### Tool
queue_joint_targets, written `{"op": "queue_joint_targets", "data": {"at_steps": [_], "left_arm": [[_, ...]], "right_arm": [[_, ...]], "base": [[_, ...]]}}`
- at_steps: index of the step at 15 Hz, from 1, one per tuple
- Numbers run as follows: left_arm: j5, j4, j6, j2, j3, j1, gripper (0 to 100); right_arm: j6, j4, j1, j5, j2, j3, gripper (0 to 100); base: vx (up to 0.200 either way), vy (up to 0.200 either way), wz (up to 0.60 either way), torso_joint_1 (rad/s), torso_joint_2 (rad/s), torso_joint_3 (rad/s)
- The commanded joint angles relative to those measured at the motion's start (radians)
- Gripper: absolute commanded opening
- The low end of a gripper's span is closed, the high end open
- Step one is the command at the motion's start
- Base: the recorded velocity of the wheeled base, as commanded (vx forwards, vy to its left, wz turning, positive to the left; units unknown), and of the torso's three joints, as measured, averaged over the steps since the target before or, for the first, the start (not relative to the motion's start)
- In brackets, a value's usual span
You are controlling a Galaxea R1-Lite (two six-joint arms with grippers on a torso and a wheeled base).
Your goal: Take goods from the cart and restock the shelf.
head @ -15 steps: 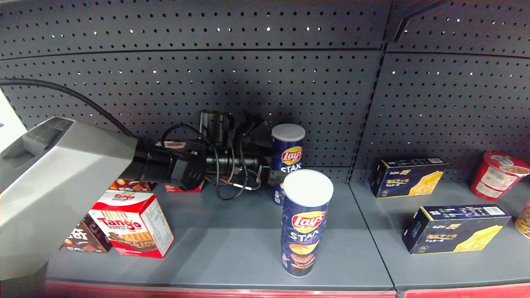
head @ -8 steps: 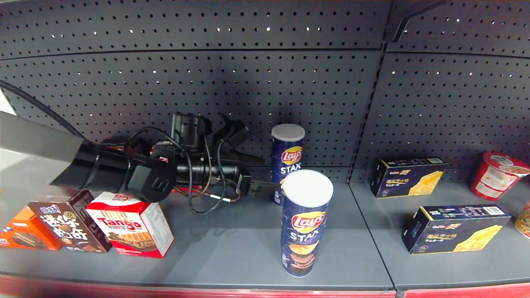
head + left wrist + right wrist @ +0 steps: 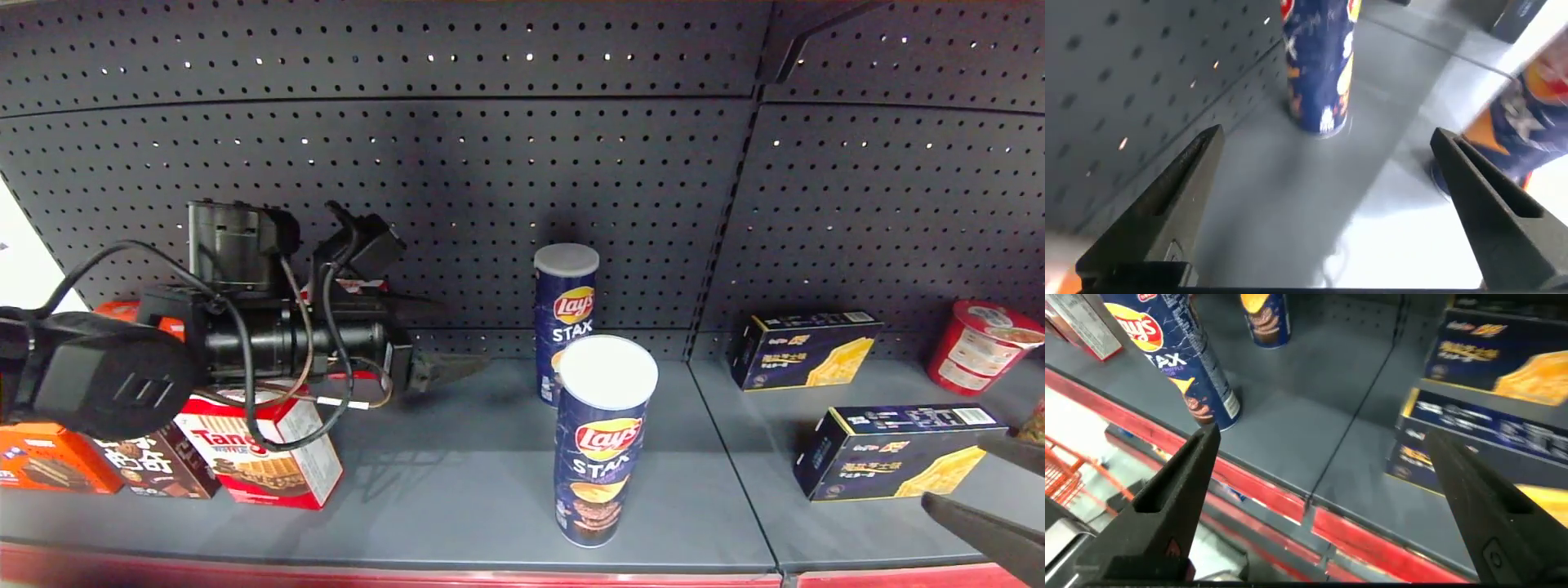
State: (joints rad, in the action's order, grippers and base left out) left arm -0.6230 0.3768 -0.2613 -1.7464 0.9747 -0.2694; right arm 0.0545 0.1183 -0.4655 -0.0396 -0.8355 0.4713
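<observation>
Shelf (image 3: 457, 482) stock: front can (image 3: 605, 441) upright; rear can (image 3: 565, 318) just behind it. L gripper (image 3: 1327, 139), fingers apart, empty, left of front can. R gripper (image 3: 1323, 437), fingers apart, empty, right of front can.

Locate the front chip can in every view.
Head view: front chip can stands on the shelf, ahead of the rear can.
Left wrist view: the can, blurred, nearer than the rear can.
Right wrist view: the can near the shelf's red edge.
Shared landmark: rear can.
</observation>
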Motion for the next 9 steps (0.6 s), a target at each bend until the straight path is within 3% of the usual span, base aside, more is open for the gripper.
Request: {"op": "queue_joint_targets", "data": {"at_steps": [1, 2, 3, 4, 7, 9], "left_arm": [[0.057, 0.001, 0.002, 0.148, -0.102, 0.022, 100], [0.104, -0.001, 0.002, 0.174, -0.119, 0.022, 100], [0.207, 0.001, 0.005, 0.202, -0.125, 0.019, 100], [0.272, 0.002, 0.014, 0.212, -0.116, 0.019, 100], [0.422, -0.010, 0.060, 0.268, -0.091, -0.016, 100], [0.491, -0.010, 0.054, 0.286, -0.091, -0.024, 100]], "right_arm": [[0.010, 0.011, -0.035, 0.029, -0.162, 0.036, 100], [0.016, 0.015, -0.030, 0.030, -0.195, 0.049, 100], [0.033, 0.041, -0.019, 0.029, -0.258, 0.076, 100], [0.042, 0.078, -0.024, 0.029, -0.306, 0.093, 100], [0.039, 0.181, -0.027, 0.030, -0.428, 0.106, 100], [0.036, 0.199, -0.044, 0.030, -0.461, 0.095, 100]], "base": [[0.000, 0.000, 0.00, 0.000, 0.00, 0.000], [0.000, 0.000, 0.00, 0.000, 0.00, 0.000], [0.000, 0.000, 0.00, 0.000, 0.00, 0.000], [0.000, 0.000, 0.00, 0.000, 0.00, 0.000], [0.000, 0.000, 0.00, 0.000, 0.00, 0.000], [0.000, 0.000, 0.00, 0.000, 0.00, 0.000]]}}
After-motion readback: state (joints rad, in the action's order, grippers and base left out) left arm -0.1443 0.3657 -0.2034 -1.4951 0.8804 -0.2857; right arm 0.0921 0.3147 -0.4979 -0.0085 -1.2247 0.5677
